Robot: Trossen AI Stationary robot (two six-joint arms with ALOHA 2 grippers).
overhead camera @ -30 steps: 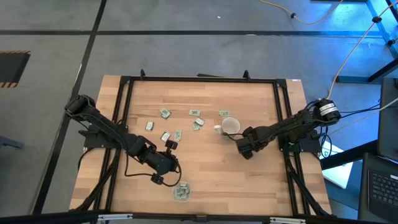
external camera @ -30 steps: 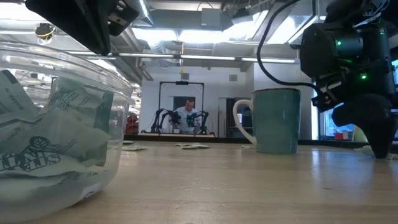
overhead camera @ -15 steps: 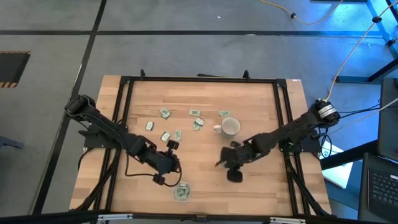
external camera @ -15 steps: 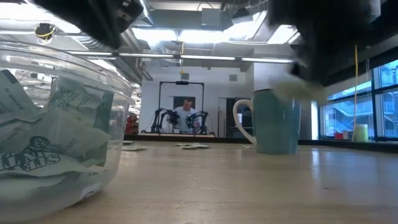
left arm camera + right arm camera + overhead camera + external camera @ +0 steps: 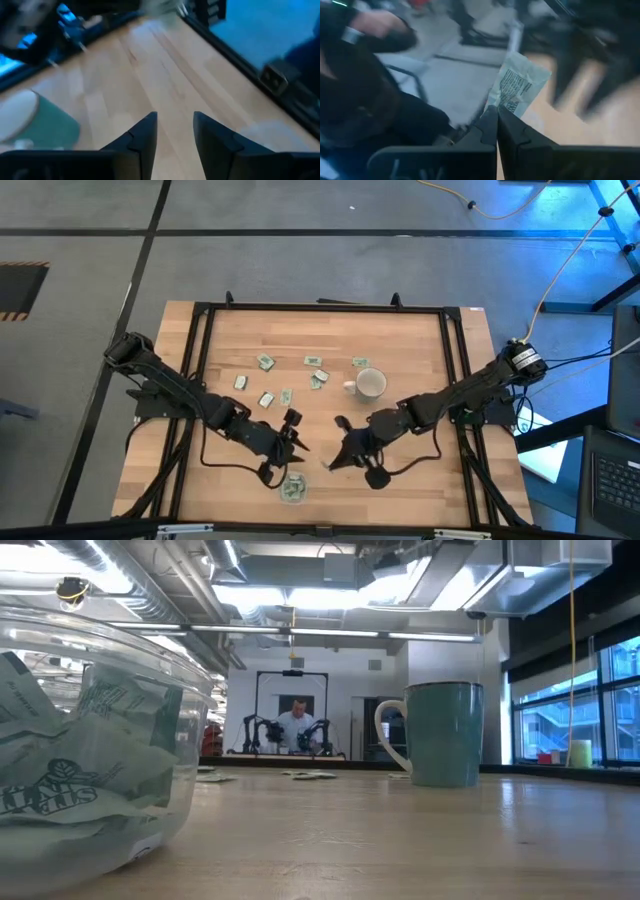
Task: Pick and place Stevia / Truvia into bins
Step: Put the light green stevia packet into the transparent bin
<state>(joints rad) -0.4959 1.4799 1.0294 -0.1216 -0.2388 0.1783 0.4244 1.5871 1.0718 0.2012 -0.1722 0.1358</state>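
We see right gripper (image 5: 496, 116) pinching sachet (image 5: 519, 86), mid-carry near clear dish (image 5: 292, 489) at front edge. Left gripper (image 5: 174, 125) spread, empty, just beside dish. Dish (image 5: 90, 740) part-filled; loose sachets (image 5: 266, 362) near mug (image 5: 371, 384). Next: hand sachet to left gripper.

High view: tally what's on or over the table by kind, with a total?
Green-and-white paper sachets lying loose on the wood: 8 (two by the mug overlap, so roughly)
Green-and-white paper sachet pinched in the right end effector: 1
Small round clear plastic dish: 1 (sachets inside, too piled to count)
Teal ceramic mug: 1
Total: 11, leaving out the dish's contents
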